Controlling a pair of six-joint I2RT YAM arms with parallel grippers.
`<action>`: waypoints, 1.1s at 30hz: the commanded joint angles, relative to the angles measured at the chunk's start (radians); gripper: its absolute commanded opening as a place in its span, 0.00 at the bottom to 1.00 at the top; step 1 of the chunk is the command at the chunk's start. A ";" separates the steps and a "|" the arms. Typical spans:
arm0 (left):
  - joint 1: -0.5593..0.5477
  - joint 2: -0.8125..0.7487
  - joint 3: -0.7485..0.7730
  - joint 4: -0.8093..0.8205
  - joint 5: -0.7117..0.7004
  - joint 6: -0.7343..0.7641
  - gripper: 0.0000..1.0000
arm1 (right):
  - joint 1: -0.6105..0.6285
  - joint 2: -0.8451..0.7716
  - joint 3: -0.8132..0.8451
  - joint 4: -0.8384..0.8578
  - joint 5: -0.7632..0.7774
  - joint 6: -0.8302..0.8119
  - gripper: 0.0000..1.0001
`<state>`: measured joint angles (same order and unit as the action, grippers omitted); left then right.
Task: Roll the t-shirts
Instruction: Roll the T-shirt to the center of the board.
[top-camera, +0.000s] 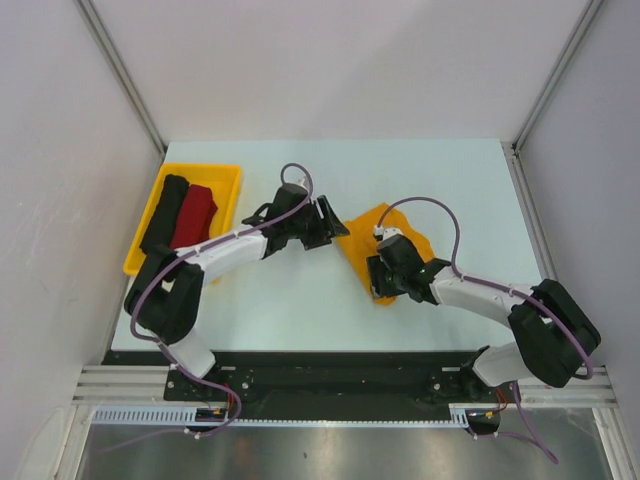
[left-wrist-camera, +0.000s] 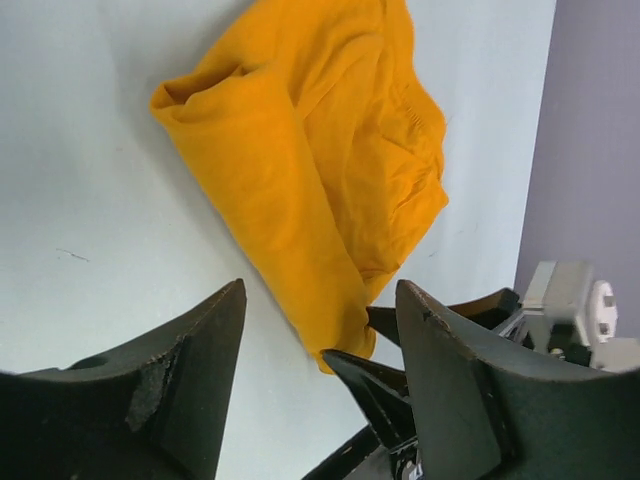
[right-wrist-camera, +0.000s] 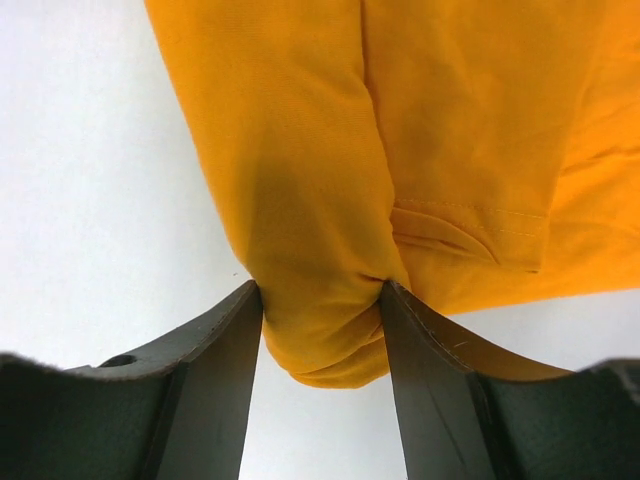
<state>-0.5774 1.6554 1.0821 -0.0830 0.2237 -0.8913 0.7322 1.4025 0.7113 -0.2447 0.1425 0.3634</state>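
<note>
Now pinching the bunched end of the mustard-orange soft cloth t-shirt (right-wrist-camera: 300, 180) in right claw (right-wrist-camera: 320, 290), anchoring the roll; hovering nearby with left claw (left-wrist-camera: 319, 287) spread, empty.

The table (top-camera: 450, 175) is a pale, matte, blue-white slab, and two things lie directly on it. A mustard-orange t-shirt (top-camera: 410, 228) lies in a loose, partly rolled bundle just ahead of the right gripper (right-wrist-camera: 322, 292). Its narrow rolled end reaches back between that gripper's fingers, which touch the cloth on both sides, and the rest spreads wider beyond the fingertips. Seen from the left gripper (left-wrist-camera: 320, 288), the same shirt lies just ahead, its thin end running toward the gap between the parted fingers, with bare tabletop to the left of it. A yellow tray (top-camera: 228, 200) sits flat on the table, well behind the left gripper, back past its wrist.
</note>
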 joint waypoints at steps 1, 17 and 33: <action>-0.006 0.040 -0.024 0.071 0.042 -0.018 0.66 | -0.048 -0.011 -0.026 0.031 -0.182 -0.003 0.55; -0.033 0.201 -0.120 0.373 0.019 -0.112 0.68 | -0.174 0.019 -0.073 0.087 -0.382 0.031 0.53; -0.102 0.167 -0.195 0.393 -0.109 -0.212 0.15 | -0.102 -0.075 -0.076 0.064 -0.264 0.028 0.55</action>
<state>-0.6498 1.9385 0.9291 0.4091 0.1764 -1.0908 0.5655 1.3811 0.6495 -0.1493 -0.1616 0.3771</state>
